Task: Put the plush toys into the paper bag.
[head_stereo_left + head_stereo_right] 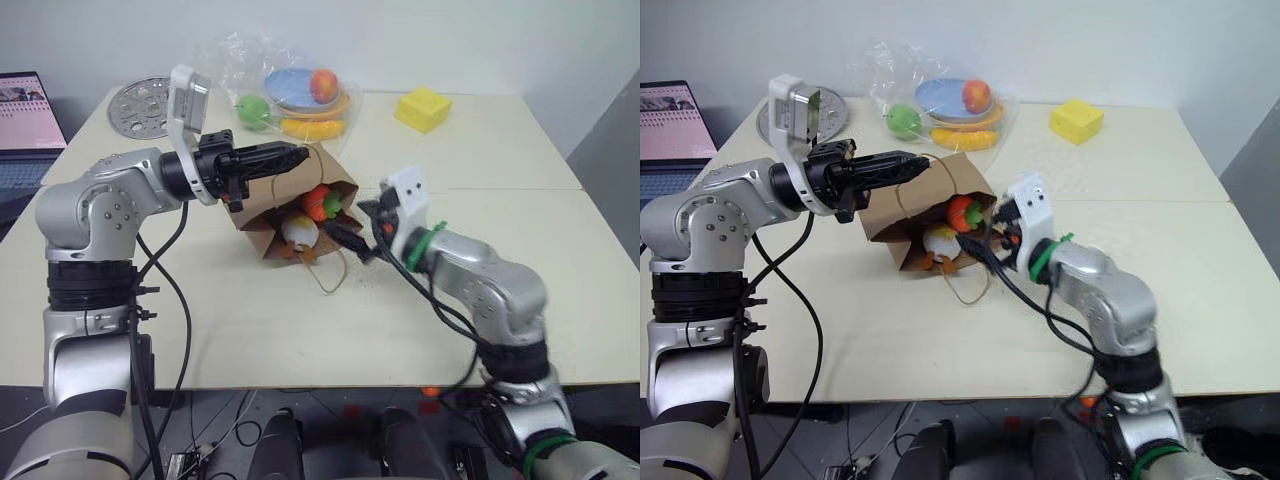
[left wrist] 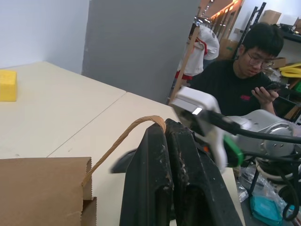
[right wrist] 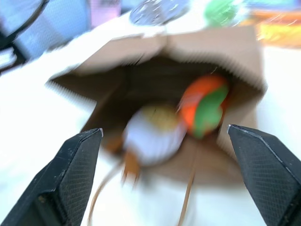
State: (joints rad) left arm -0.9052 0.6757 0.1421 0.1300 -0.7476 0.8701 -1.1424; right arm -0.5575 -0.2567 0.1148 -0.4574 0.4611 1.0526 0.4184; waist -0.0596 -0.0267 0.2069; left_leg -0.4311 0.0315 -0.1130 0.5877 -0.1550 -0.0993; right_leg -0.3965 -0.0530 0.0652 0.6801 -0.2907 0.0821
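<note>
Both plush toys, the chick (image 1: pixel 298 231) and the carrot (image 1: pixel 320 202), are seen inside the mouth of the paper bag (image 1: pixel 262 226) lying on the table (image 1: pixel 200 320), its handle (image 2: pixel 123 137) pinched by the shut left gripper (image 1: pixel 298 154), while the right gripper (image 3: pixel 169 179) is spread wide and empty, so little is judged left.

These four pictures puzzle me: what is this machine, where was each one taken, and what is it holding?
It is a two-armed robot at a table. Two pictures come from cameras in its head, the other two from cameras on its wrists. The left hand is shut on a handle of the paper bag, which lies with its mouth toward the robot. Inside are an egg-like toy and a carrot-like toy. The right hand is open and holds nothing. Behind lie bagged fruit and a yellow block.
</note>
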